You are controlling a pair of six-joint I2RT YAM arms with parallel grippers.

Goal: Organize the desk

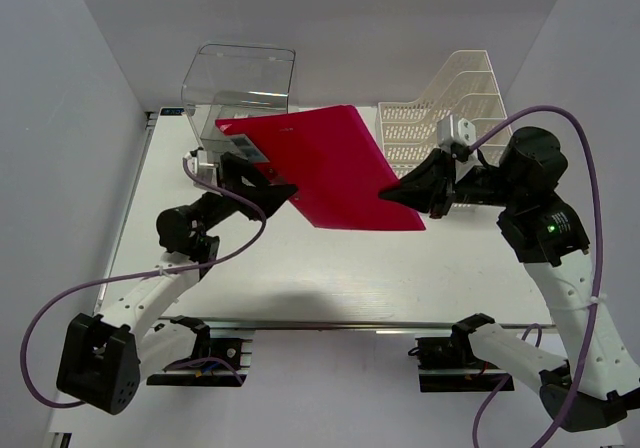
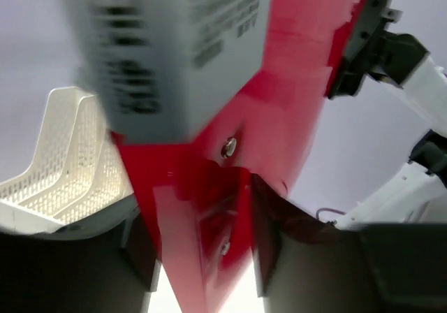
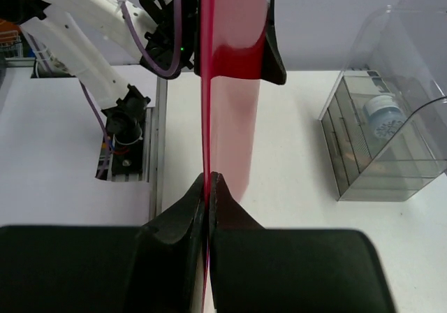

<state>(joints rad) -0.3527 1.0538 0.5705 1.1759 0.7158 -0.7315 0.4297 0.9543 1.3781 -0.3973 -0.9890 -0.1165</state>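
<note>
A glossy red folder [image 1: 335, 168] with a white barcode label at its far left corner hangs tilted above the white desk [image 1: 330, 278], held by my right gripper. My left gripper [image 1: 275, 190] is closing on its left edge; in the left wrist view the folder [image 2: 293, 82] fills the gap of that gripper [image 2: 202, 208]. My right gripper [image 1: 390, 196] is shut on the right edge. In the right wrist view the folder [image 3: 234, 33] runs edge-on out of the gripper [image 3: 208, 177].
A clear plastic drawer box [image 1: 240, 88] stands at the back left and also shows in the right wrist view [image 3: 377, 138]. A white mesh file rack [image 1: 440, 108] stands at the back right. The silver rail [image 1: 330, 323] runs along the near edge.
</note>
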